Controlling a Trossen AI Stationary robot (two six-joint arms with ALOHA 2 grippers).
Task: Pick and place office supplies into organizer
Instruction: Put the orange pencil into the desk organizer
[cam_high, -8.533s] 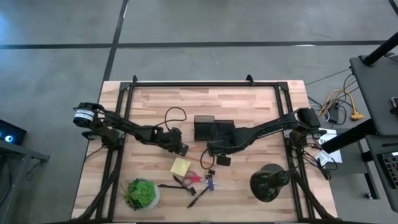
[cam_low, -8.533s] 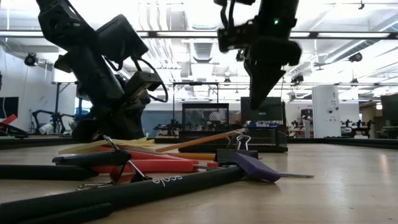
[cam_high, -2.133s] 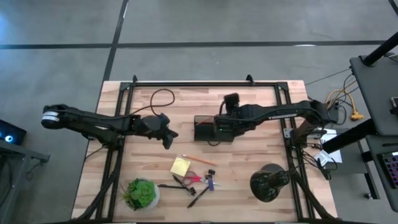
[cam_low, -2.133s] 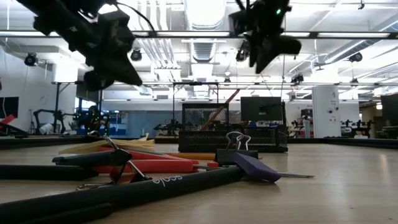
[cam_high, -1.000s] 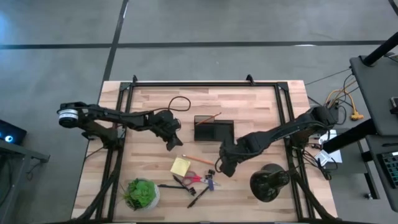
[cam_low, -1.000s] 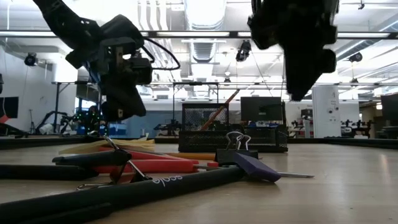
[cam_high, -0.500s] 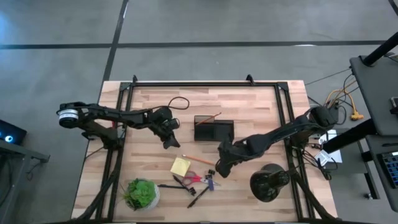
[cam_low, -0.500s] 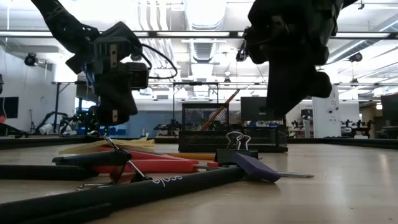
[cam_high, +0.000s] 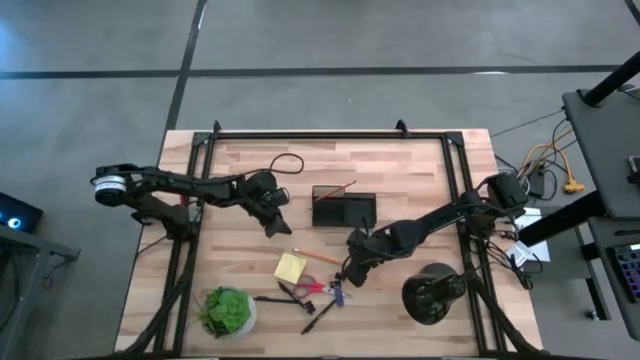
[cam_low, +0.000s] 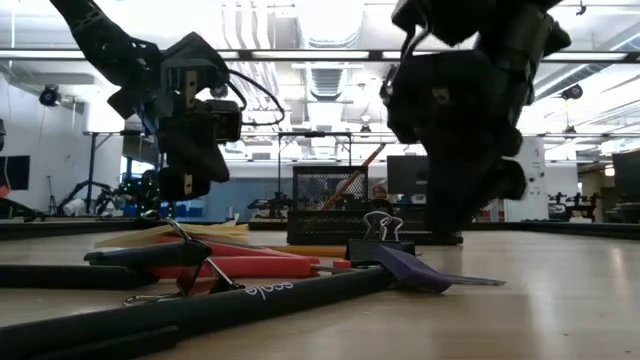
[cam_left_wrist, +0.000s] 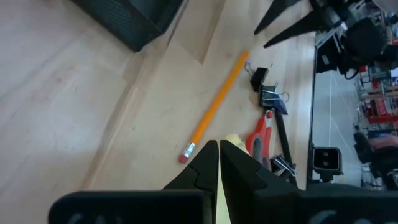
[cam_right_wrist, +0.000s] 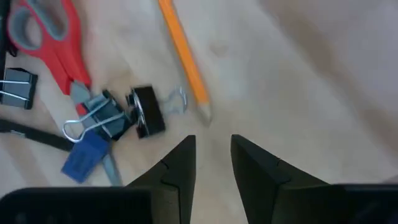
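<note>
Nearest lie the black pens (cam_high: 318, 316) and red-handled scissors (cam_high: 312, 287), with the small black binder clip (cam_right_wrist: 147, 111) just right of them. That clip is light, stiff and springy; its body is likely the best hold. The right gripper (cam_high: 347, 274) hangs just above it, jaws partly apart around nothing, lower and slightly wider than a second ago. Farther left, the left gripper (cam_high: 277, 228) hovers with fingers together, empty. The black wire-mesh organizer (cam_high: 343, 211) stands farthest back on the desk (cam_high: 400, 170), a thin pencil (cam_high: 336, 189) leaning inside.
</note>
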